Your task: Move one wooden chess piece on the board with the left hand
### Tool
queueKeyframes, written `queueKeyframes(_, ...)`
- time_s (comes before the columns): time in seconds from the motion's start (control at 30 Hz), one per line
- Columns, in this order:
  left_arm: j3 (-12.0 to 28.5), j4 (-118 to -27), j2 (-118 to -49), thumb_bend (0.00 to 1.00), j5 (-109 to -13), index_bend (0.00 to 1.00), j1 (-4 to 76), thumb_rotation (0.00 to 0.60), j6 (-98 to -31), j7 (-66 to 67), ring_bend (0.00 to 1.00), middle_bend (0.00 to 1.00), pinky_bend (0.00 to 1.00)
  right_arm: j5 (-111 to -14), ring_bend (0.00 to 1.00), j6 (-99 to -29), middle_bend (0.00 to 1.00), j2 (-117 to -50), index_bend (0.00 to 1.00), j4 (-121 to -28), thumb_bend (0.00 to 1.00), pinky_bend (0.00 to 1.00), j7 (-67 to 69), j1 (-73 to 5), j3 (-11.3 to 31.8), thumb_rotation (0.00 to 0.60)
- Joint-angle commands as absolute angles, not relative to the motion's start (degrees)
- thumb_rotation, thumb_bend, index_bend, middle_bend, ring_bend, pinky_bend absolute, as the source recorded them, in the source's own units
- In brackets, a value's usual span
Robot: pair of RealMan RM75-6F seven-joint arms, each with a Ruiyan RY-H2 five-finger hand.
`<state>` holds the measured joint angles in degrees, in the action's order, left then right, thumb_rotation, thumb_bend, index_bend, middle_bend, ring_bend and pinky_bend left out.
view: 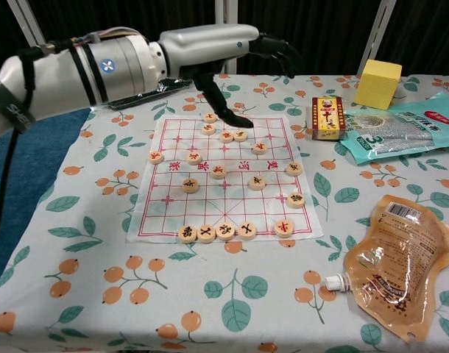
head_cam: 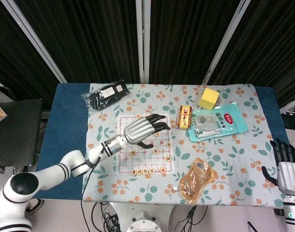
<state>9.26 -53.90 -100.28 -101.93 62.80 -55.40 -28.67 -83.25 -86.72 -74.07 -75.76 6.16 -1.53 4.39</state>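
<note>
The paper chess board (head_cam: 125, 155) (view: 232, 200) lies mid-table with several round wooden pieces on it, among them a row along its near edge (head_cam: 145, 171) (view: 226, 232). My left hand (head_cam: 140, 129) (view: 224, 40) hovers over the far half of the board, fingers spread and holding nothing. Its thumb (view: 228, 112) points down close to the pieces near the far edge (view: 226, 136). My right hand (head_cam: 287, 166) stays at the table's right edge with fingers apart and empty; the chest view does not show it.
A black packet (head_cam: 106, 93) (view: 136, 79) lies behind the board at left. To its right are a small red box (head_cam: 184, 117) (view: 328, 118), a teal pouch (head_cam: 217, 122) (view: 401, 132), a yellow block (head_cam: 209, 98) (view: 378, 83) and an orange spouted pouch (head_cam: 198, 180) (view: 401, 257).
</note>
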Motion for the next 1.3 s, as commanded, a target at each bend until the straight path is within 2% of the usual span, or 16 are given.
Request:
queueKeyframes(0.03,8.1,-48.0,-105.1,0.21,-100.8,0.19,66.2,0.600,-52.4,-29.9,0.04,0.19,0.13,-84.0,0.00,-88.4,0.00,-74.9,0.00,-74.7,0.24,0.00,8.1,-1.0,4.5,0.600)
queueKeyframes(0.4,4.2,-38.5,-113.7,0.24,-99.3,0.27,69.9,0.600,-48.6,-32.7,0.04,0.19,0.10,-86.0,0.00,-95.1,0.00,-76.7,0.00,-71.2,0.24,0.00,13.5,0.2,6.5,0.600)
queueKeyframes(0.7,2.7,-30.6,-119.8,0.24,-98.1,0.29,71.3,0.600,-48.1,-36.3,0.04,0.19,0.10,-86.0,0.00,-95.0,0.00,-76.0,0.00,-71.7,0.24,0.00,12.8,0.4,6.6,0.600)
queueKeyframes(1.3,0.3,-19.4,-124.8,0.30,-96.2,0.29,73.5,0.600,-44.2,-41.1,0.04,0.19,0.10,-85.8,0.00,-93.8,0.00,-75.4,0.00,-72.2,0.24,0.00,12.3,0.1,6.7,0.600)
